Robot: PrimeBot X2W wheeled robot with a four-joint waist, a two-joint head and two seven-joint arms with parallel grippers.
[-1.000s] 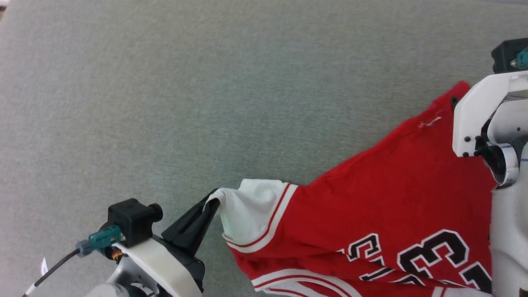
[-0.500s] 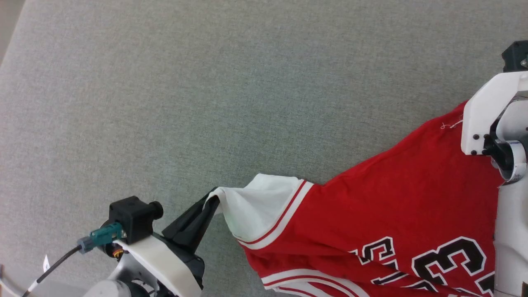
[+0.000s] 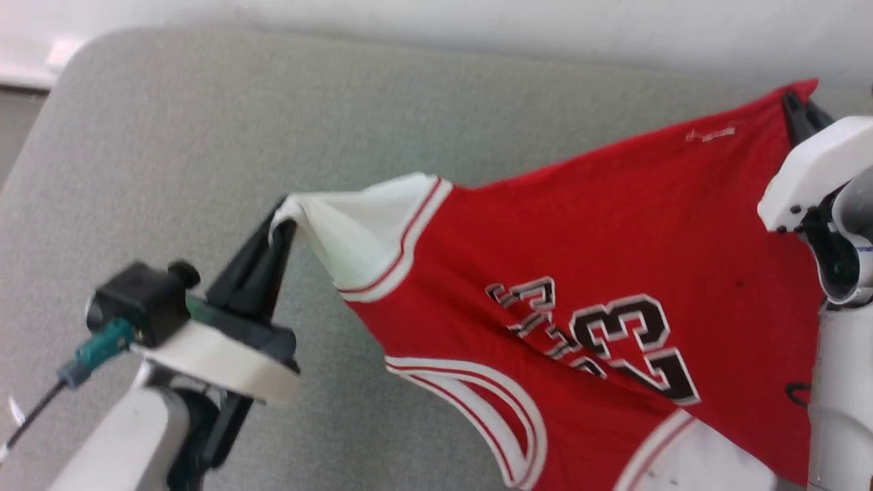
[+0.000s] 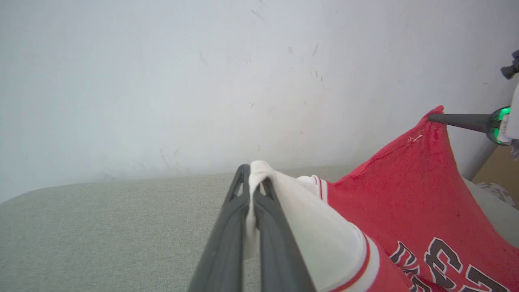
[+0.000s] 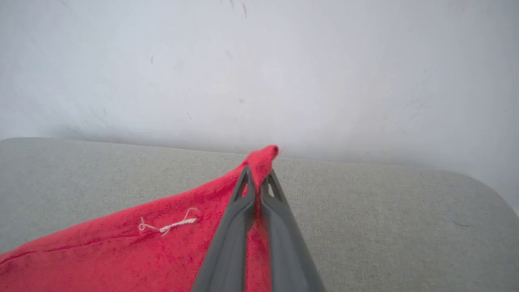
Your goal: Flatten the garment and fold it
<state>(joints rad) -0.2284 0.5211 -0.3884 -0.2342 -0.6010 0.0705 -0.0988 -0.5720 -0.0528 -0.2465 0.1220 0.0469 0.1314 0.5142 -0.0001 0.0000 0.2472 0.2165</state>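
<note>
Head view: a red jersey-style T-shirt (image 3: 600, 259) with white sleeves, striped trim and black-and-white block lettering hangs stretched in the air above a grey-green cloth-covered desk (image 3: 170, 136). Its lettered side faces the camera and its lower part droops to the near right. The left pincer (image 3: 278, 217) is pressed together on the tip of a white sleeve at the left. The right pincer (image 3: 792, 106) is pinched on a red hem corner at the far right, close to the white wall (image 3: 477, 27).

The step in hand looks like the flattening: the cloth is drawn taut between two points, yet diagonal folds run across the numerals. The next move, by this reading, calls for both arms to carry the shirt out over the bare desk and lower it evenly, holding tension so it lands smooth. A grip on so little cloth could slip.

Left wrist view gives what the head view cannot: sleeve cloth bunched between the two dark fingers (image 4: 225, 227), a wad poking past their tips. Right wrist view shows the red corner standing proud of that pincer's closed tips, and a loose white thread (image 5: 168, 225) on the hem beside them, which the head view renders as a faint mark.
</note>
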